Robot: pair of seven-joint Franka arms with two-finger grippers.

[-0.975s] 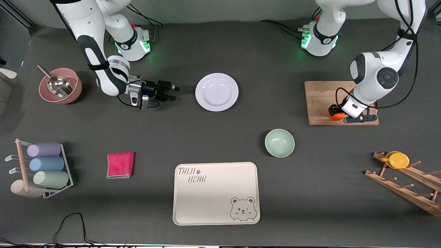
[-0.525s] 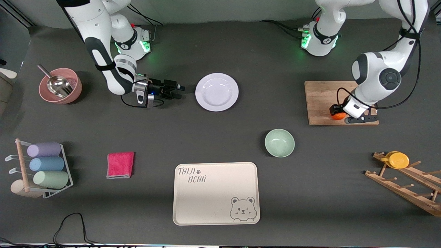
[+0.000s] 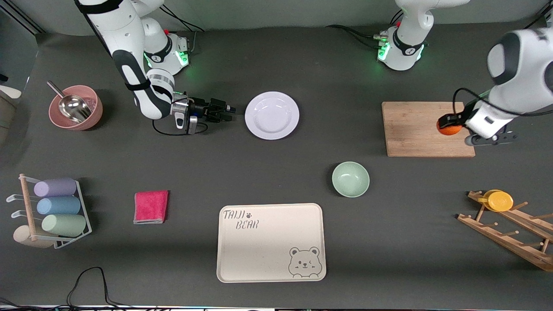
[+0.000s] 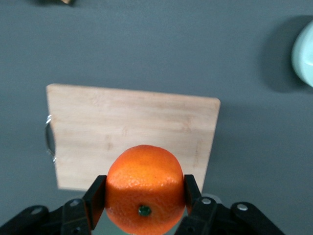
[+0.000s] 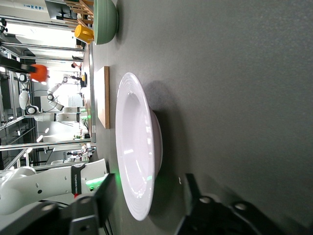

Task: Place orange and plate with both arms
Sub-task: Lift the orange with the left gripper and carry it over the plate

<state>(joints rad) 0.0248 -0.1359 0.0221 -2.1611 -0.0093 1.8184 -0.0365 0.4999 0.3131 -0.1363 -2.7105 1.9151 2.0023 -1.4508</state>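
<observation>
The orange [image 3: 448,128] hangs above the cutting board's [image 3: 412,129] edge at the left arm's end of the table, with my left gripper [image 3: 450,124] shut on it. In the left wrist view both fingers press the orange's [image 4: 144,181] sides, and the left gripper [image 4: 144,188] is over the board [image 4: 122,127]. The pale plate [image 3: 271,115] lies flat mid-table. My right gripper [image 3: 232,111] is low at the plate's edge toward the right arm's end. In the right wrist view the right gripper [image 5: 150,188] is open, its fingers still short of the plate's [image 5: 139,147] rim without touching it.
A mint-green bowl [image 3: 350,179] and the cream bear tray [image 3: 268,246] lie nearer the camera than the plate. A pink cloth [image 3: 150,206], a cup rack [image 3: 54,211] and a pink bowl with a scoop [image 3: 75,108] are toward the right arm's end. A wooden rack with a yellow cup [image 3: 500,201] is opposite.
My left gripper has lifted the orange off the cutting board and carried it toward the board's outer edge. My right gripper has moved closer to the plate's rim.
</observation>
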